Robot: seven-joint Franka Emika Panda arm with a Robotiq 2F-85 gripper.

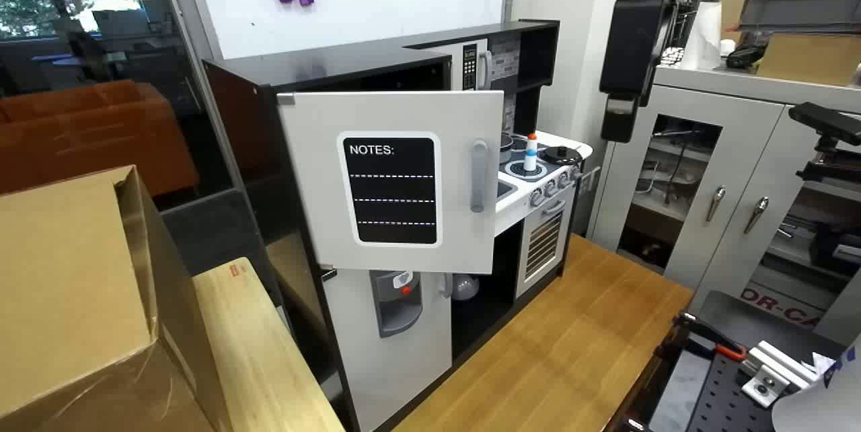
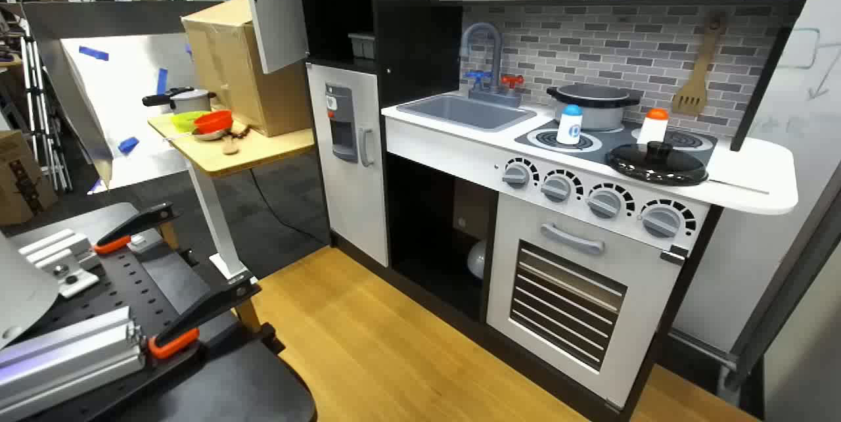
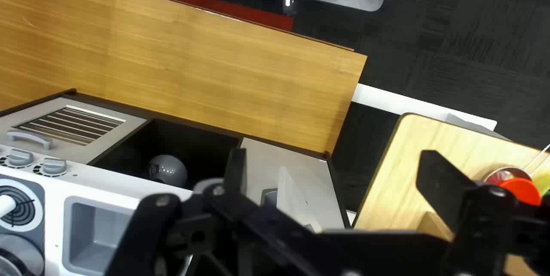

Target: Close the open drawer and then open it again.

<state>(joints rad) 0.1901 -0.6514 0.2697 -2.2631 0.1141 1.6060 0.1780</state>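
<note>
No drawer shows. A white upper cabinet door with a NOTES panel [image 1: 464, 247] stands open on the toy kitchen. Its edge shows in an exterior view [image 2: 276, 14] and, from above, in the wrist view [image 3: 288, 194]. Its grey vertical handle [image 1: 479, 176] is on the free side. The lower white door [image 2: 345, 198] with the dispenser is shut. My gripper [image 1: 617, 126] hangs in the air, right of and above the open door, apart from it. In the wrist view the gripper [image 3: 334, 155] has its fingers wide apart with nothing held between them.
The stove top [image 2: 535, 133] bears a grey pot [image 2: 594, 110], a black lid [image 2: 657, 164] and two shakers. The oven door [image 2: 565, 304] is shut. A cardboard box [image 1: 67, 297] stands beside the kitchen on a wooden table [image 1: 255, 351]. A tool-laden bench [image 2: 217, 356] faces the kitchen.
</note>
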